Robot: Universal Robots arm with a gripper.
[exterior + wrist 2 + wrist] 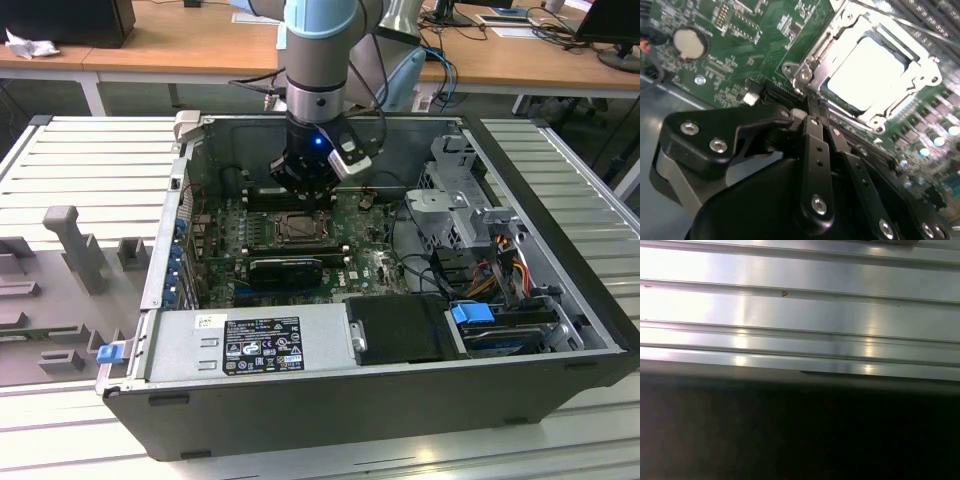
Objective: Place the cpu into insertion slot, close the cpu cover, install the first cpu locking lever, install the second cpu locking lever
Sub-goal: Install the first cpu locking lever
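Note:
The cpu (865,70) lies flat in the insertion slot (297,228), its pale top glaring bright in the second wrist view. The cpu cover (836,36), a grey metal frame, lies down around the chip. A thin lever rod (920,31) runs along the socket's far side. My gripper (815,107) hangs low over the motherboard, at the socket's corner next to a mounting screw (802,75). Its black fingers (812,145) are pressed together with nothing seen between them. In the exterior view the gripper (305,192) stands just behind the socket.
The open computer case (330,390) lies on a ribbed metal table (790,305). A black card (285,268) sits in front of the socket, with drive cages and cables (480,250) on the exterior view's right. A coin battery (689,42) sits on the green board.

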